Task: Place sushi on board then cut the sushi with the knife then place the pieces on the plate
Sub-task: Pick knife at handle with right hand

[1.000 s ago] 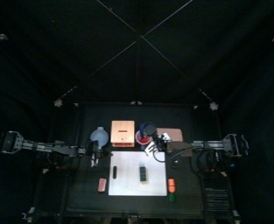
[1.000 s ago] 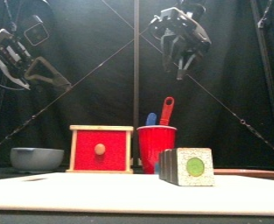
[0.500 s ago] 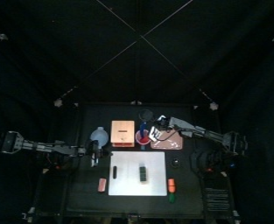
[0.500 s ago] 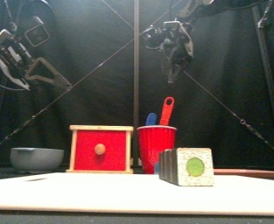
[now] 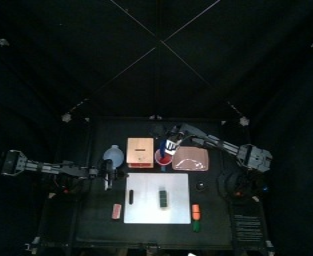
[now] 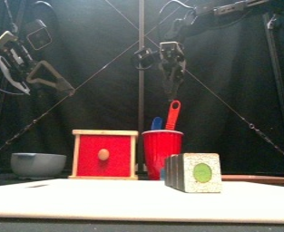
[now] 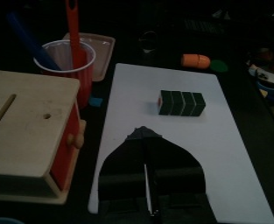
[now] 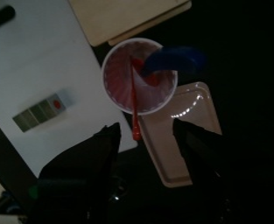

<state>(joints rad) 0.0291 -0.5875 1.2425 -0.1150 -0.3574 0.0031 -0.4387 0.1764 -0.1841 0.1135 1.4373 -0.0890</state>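
- Right pincer (image 8: 147,131): jaws apart, holding nothing. It hangs directly above the red cup (image 6: 162,152), clear of its rim. Judgement: this is the line-up for drawing a knife, the cutting step.
- Red toy knife (image 6: 172,113): stands handle-up in the cup, leaning. The raised handle is the part reachable from above.
- Blue toy knife (image 6: 156,122): shares the cup and sits lower than the red one.
- Pink tray (image 5: 195,158): lies flat just beside the cup, on the right arm's side. It carries nothing and is judged to be the place for the cut pieces.
- Sushi roll (image 6: 195,172): lies on the white cutting board (image 5: 143,190), near its middle, so the first step reads as done.
- Appearance of the roll: dark green blocks pressed side by side, none separated. The end face is pale and speckled with a round green centre.
- Left pincer (image 7: 144,133): jaws together, empty, held over the board's end and apart from the roll. This arm rests.
- Wooden box (image 6: 105,154) with red drawer front: stands just beside the cup, with the blue-grey bowl (image 6: 37,164) beyond it.
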